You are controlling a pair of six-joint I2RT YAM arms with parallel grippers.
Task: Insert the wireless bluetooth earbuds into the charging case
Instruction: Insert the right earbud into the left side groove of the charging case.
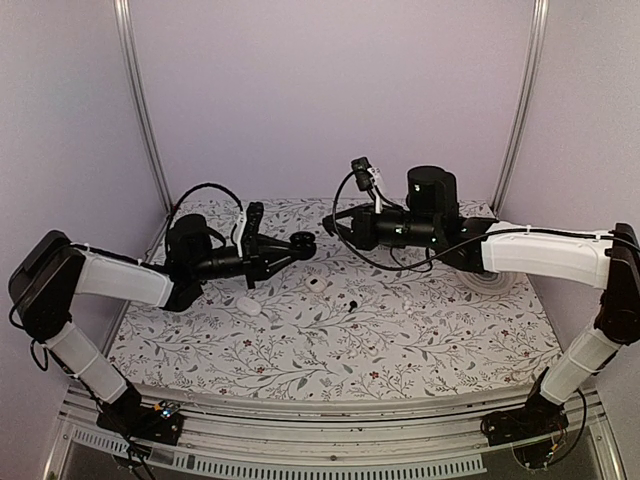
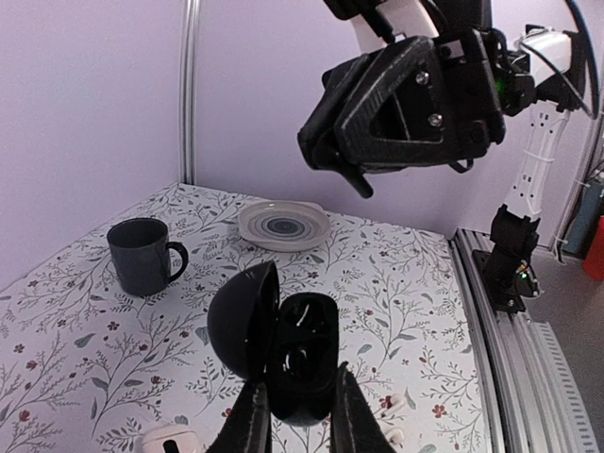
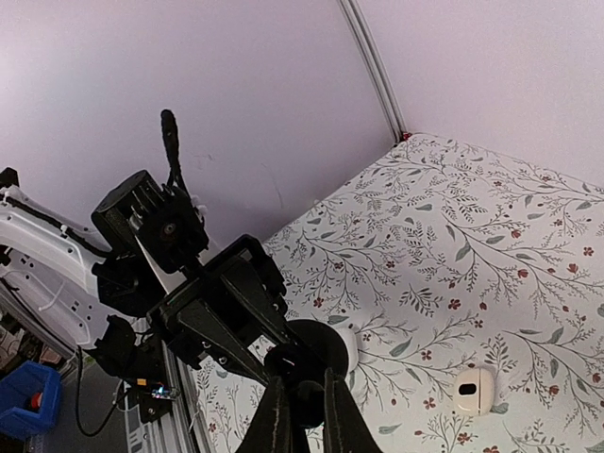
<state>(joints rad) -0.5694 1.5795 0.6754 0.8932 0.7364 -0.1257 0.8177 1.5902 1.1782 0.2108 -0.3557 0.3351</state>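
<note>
1. Currently the left gripper (image 2: 297, 420) is clenching the charging case (image 2: 300, 363) by its lower end, holding it up off the table (image 1: 400, 350) over the far left part.
2. The case is standing open, with its lid (image 2: 243, 326) swung up beside it. Whether an earbud is sitting in either well I cannot tell.
3. The right gripper (image 1: 334, 226) is hanging just right of the case, fingers drawn nearly together. Something dark is showing between them, but I cannot tell what.
4. One earbud (image 1: 353, 302) is lying on the table, nearer than both grippers and apart from the case.
5. A white oval (image 1: 248, 306) and a white piece (image 1: 317, 284) with a dark spot are lying on the table nearby.
6. A mug (image 2: 142, 255) and a plate (image 2: 283, 226) are standing apart from each other towards the right side.
</note>
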